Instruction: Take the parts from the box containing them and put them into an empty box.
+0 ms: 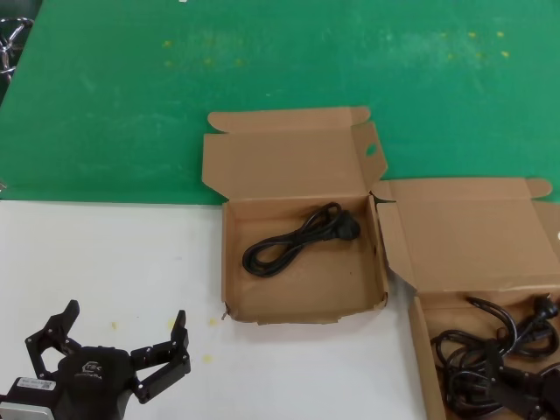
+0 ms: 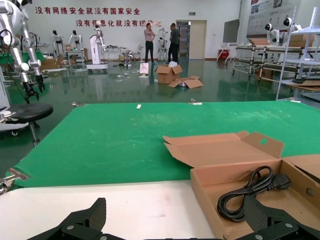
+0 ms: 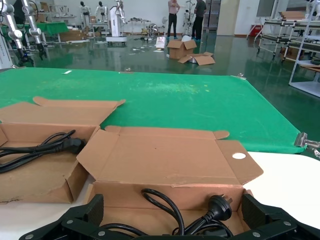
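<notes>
The box with the parts [image 1: 477,236] stands open at the right, with several black power cables [image 1: 490,350] tangled inside. In the right wrist view my right gripper [image 3: 173,220] hovers open above those cables [image 3: 200,220], touching none. The middle box [image 1: 302,315] has an oval hole in its side flap [image 1: 371,149] and a torn front corner. One coiled black cable [image 1: 302,236] lies in it. My left gripper [image 1: 122,328] rests open and empty over the white table, left of that box [image 2: 210,200].
The white table [image 1: 114,254] meets a green mat [image 1: 262,61] behind both boxes. Both lids lie folded back and nearly touch between the boxes. Beyond the mat lies a workshop floor with people and other robots.
</notes>
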`<state>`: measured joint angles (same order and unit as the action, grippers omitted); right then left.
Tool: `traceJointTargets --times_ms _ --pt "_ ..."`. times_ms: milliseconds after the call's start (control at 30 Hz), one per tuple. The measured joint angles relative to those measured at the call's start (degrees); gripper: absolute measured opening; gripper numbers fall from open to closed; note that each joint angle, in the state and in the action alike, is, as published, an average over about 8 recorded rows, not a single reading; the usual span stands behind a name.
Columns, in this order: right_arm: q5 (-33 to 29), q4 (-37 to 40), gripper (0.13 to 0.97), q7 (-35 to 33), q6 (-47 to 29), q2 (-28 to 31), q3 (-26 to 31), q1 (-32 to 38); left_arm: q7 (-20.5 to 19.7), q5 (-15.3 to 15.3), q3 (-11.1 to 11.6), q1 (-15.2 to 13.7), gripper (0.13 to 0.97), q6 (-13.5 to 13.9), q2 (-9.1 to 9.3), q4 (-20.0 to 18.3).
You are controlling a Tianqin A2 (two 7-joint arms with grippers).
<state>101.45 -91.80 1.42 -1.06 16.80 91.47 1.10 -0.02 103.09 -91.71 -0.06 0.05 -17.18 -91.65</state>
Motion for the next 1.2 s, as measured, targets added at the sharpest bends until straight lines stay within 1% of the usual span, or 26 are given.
traceJointTargets --times_ms 1200 --pt "0.0 0.0 0.966 0.0 0.0 0.0 0.0 0.0 0.0 0.0 0.0 0.0 0.966 0.0 0.00 0.0"
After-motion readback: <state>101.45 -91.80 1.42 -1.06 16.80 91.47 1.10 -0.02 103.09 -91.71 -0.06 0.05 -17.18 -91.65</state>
